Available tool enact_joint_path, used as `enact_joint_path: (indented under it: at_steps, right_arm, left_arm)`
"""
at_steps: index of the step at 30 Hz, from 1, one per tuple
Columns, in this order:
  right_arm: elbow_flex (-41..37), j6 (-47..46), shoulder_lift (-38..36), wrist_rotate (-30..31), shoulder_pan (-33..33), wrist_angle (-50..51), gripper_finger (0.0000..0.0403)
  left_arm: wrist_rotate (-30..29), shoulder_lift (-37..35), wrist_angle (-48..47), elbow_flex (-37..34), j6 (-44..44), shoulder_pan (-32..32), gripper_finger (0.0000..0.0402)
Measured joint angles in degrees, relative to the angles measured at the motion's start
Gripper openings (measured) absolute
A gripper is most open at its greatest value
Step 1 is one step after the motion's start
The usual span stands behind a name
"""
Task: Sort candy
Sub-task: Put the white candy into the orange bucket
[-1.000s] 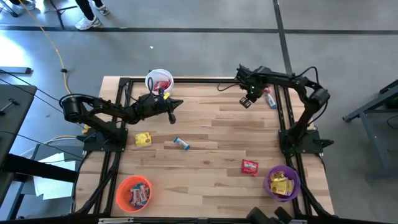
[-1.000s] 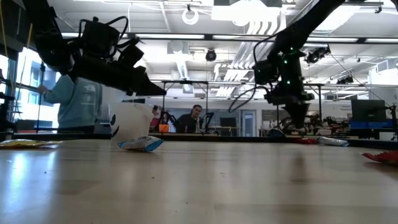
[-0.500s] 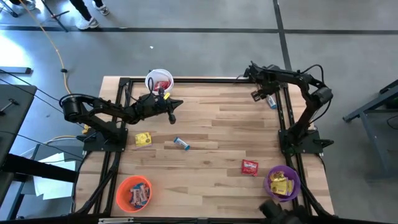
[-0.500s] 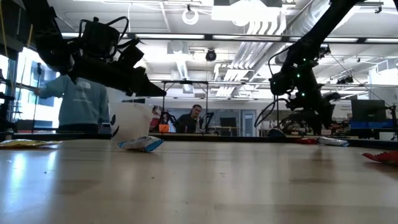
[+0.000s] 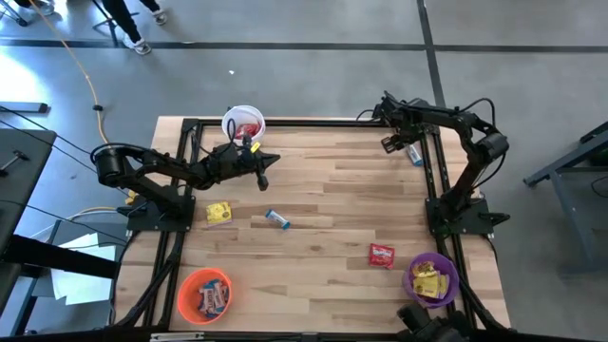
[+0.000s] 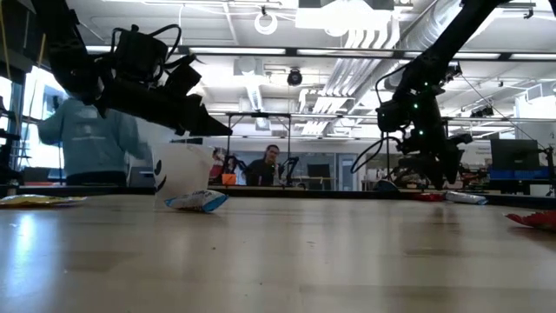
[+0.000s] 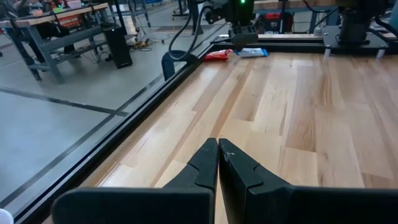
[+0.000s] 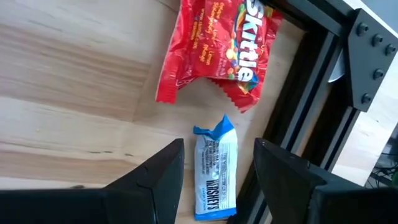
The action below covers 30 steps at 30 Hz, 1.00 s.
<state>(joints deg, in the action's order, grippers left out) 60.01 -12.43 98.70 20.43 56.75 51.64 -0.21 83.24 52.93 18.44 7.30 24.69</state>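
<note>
At the table's far right edge a slim blue-and-white candy bar (image 8: 214, 171) lies flat on the wood beside the frame rail, with a red candy packet (image 8: 217, 46) just beyond it. My right gripper (image 8: 219, 148) hangs open above them, pointing steeply down, one finger on each side of the bar and clear of it; it also shows in the high view (image 5: 397, 142). My left gripper (image 5: 264, 169) is shut and empty, held level near the white cup (image 5: 243, 123). A yellow packet (image 5: 218, 212), a blue bar (image 5: 277, 219) and a red packet (image 5: 381, 254) lie loose on the table.
An orange cup (image 5: 204, 294) with candy stands at the near left, and a purple cup (image 5: 432, 277) with yellow packets at the near right. A black frame rail (image 8: 298, 93) runs close beside the bar. A person (image 6: 87, 139) stands beyond the table.
My right gripper has moved toward the table's right edge and a little down, rolling its wrist, and has opened over the two candies at the far right. The candies have stayed where they were.
</note>
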Motion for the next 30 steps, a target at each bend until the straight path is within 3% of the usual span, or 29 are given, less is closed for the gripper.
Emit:
enact_joint_path:
  at_steps: [9, 17, 23, 30]
  right_arm:
    - [-0.04, -2.33, 2.19, -3.29, 0.2, 1.25, 0.0188]
    - [-0.09, -4.55, 5.44, 0.07, -2.75, 2.36, 0.0188]
    - [-0.02, -1.78, 5.44, -9.69, -2.73, 1.57, 0.0188]
    - [-0.03, 2.15, 4.78, -15.33, -5.26, 2.29, 0.0188]
  left_arm:
    - [0.01, 0.0, -0.01, 0.0, 0.3, 0.02, 0.0]
    - [0.02, 0.0, -0.34, 0.0, 0.41, 0.02, 0.0]
    - [0.02, 0.0, -0.74, 0.0, 0.41, 0.04, 0.0]
    - [0.02, 0.0, -0.74, 0.0, 0.41, 0.04, 0.0]
